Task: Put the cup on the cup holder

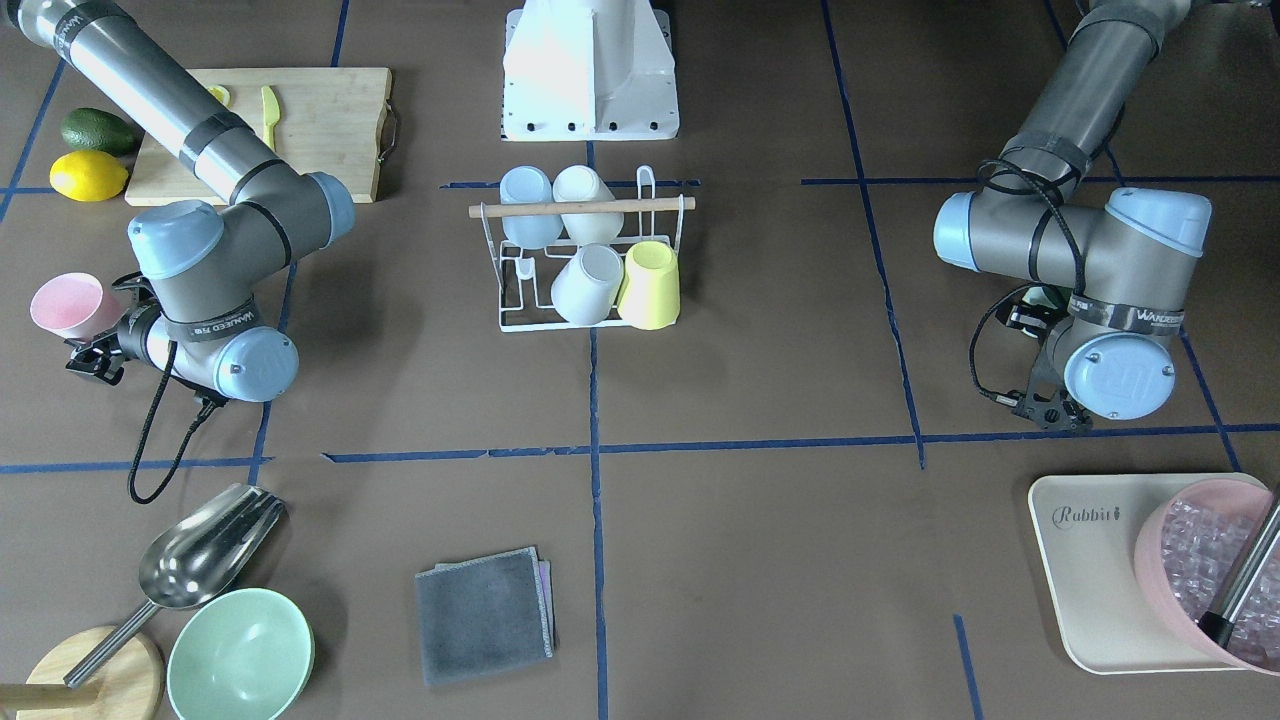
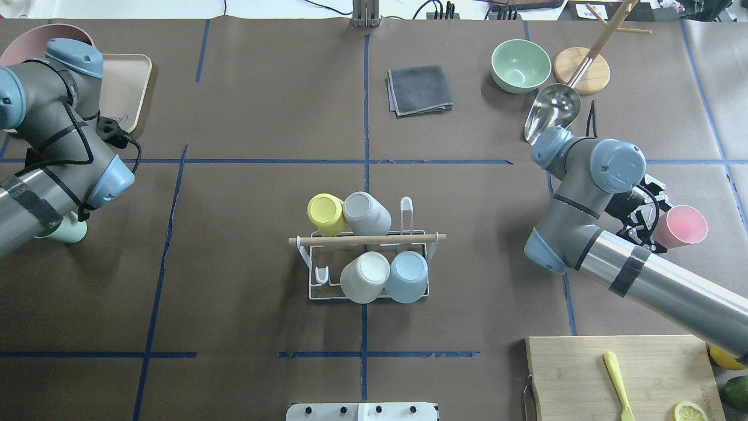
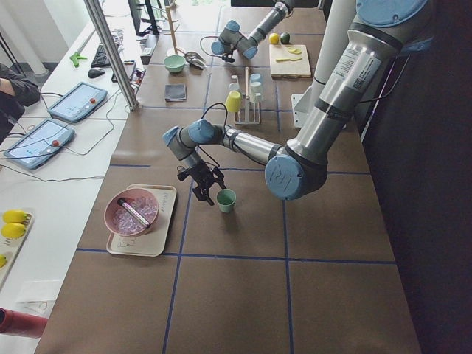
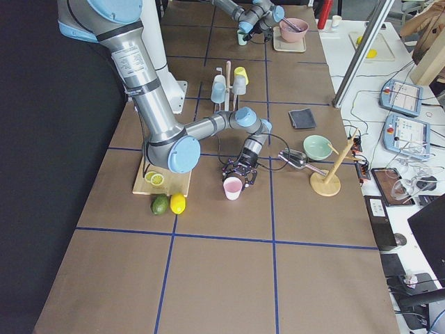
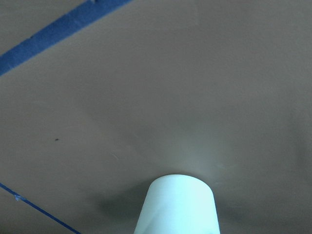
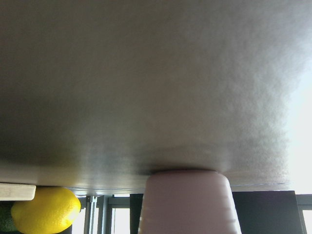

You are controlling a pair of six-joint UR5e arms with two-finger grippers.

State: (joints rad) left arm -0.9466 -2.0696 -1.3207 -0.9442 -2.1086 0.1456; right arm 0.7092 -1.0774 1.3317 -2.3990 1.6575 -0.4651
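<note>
The cup holder [image 2: 366, 239], a white wire rack with a wooden rod, stands mid-table and also shows in the front view [image 1: 580, 208]. It carries a yellow [image 2: 324, 213], a grey [image 2: 367, 213], a white [image 2: 364, 276] and a light blue cup [image 2: 406, 276]. A pink cup [image 2: 681, 225] stands upright on the table at the right. My right gripper [image 2: 647, 227] is at its base, with the jaws spread either side of it. A mint cup [image 2: 61, 232] stands on the table under my left arm. My left gripper [image 3: 206, 184] is right beside it; it is open.
A cutting board [image 2: 619, 374] with lemon pieces lies near right. A metal scoop [image 2: 552, 114], a green bowl [image 2: 520, 65] and a wooden stand [image 2: 581, 70] are far right. A grey cloth [image 2: 419, 89] lies far centre. A tray [image 2: 125, 88] with a pink bowl is far left.
</note>
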